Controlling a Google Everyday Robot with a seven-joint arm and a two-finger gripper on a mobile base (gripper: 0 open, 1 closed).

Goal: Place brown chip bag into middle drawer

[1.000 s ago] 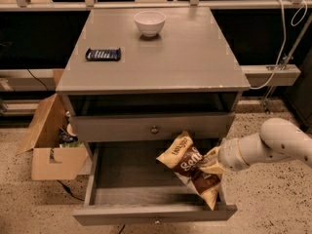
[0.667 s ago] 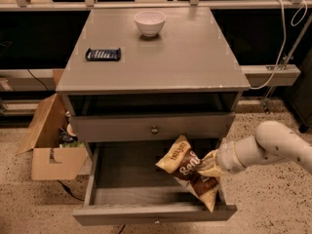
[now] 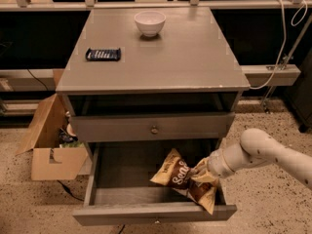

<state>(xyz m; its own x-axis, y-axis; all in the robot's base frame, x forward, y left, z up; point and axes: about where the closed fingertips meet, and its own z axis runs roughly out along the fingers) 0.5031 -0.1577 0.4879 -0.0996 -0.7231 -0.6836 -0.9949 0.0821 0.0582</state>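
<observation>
The end effector (image 3: pixel 201 169) reaches in from 3 o'clock at the end of a pale arm (image 3: pixel 265 149) and is opening to let go of the brown chip bag (image 3: pixel 176 171), its fingers still at the crumpled right side. The bag hangs tilted over the open middle drawer (image 3: pixel 122 165), toward the tray's 4 o'clock corner. Its upper tan end points to 10 o'clock and its lower end droops to 5 o'clock, right at the drawer's front rim. I cannot tell whether that lower end touches the rim or the tray floor. The main risk is that corner: as the bag is let go from here, its low end may land on the front lip or the right wall, leaving it draped over the edge or tipped out onto the floor. A crinkly bag also springs and slides on release, so it could shift further toward the front. The closed drawer front (image 3: pixel 122 128) sits just above at 12 o'clock, leaving little headroom, so a lift or swing inward could snag the bag's upper end or knock the wrist against it. On the worktop (image 3: pixel 195 57), the white bowl (image 3: pixel 150 22) at 12 o'clock and the dark blue bar (image 3: pixel 103 54) at 9 o'clock lie well apart from all this.
</observation>
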